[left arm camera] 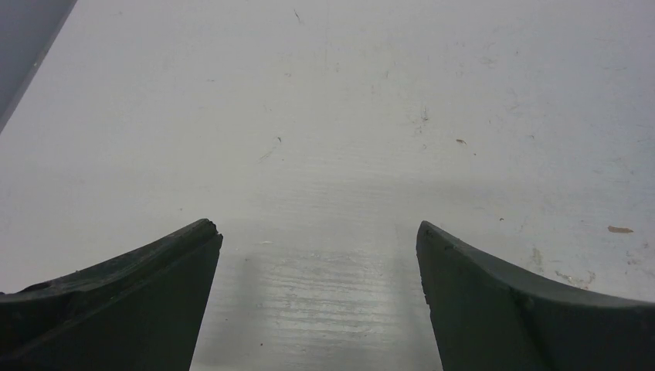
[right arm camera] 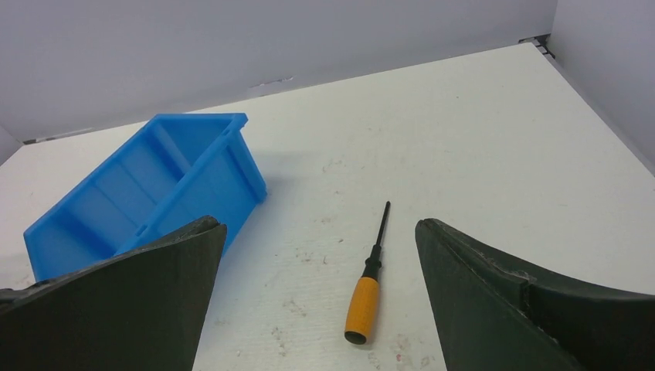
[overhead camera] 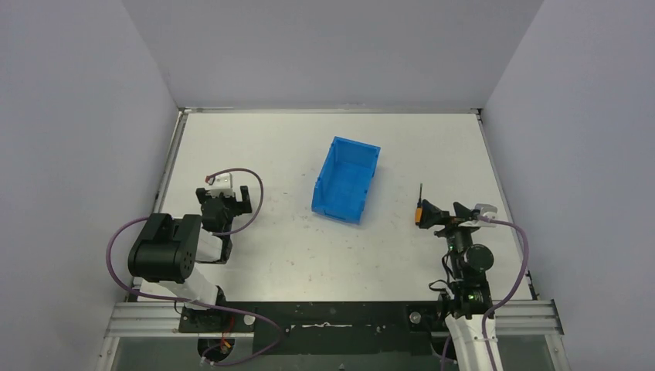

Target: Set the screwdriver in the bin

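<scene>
The screwdriver (overhead camera: 419, 207), with an orange handle and thin black shaft, lies flat on the white table at the right, shaft pointing away from the arms. In the right wrist view it (right arm camera: 364, 304) lies on the table between and just beyond my right gripper's fingers. My right gripper (overhead camera: 446, 214) (right arm camera: 318, 226) is open and empty, just on the near side of the screwdriver. The blue bin (overhead camera: 347, 179) (right arm camera: 147, 182) stands open-topped near the table's middle, left of the screwdriver. My left gripper (overhead camera: 225, 202) (left arm camera: 318, 230) is open and empty over bare table at the left.
Grey walls (overhead camera: 332, 46) close in the table on the left, back and right. The table's raised edge (overhead camera: 494, 178) runs well to the right of the screwdriver. The arm bases and a metal rail (overhead camera: 332, 317) sit at the near edge.
</scene>
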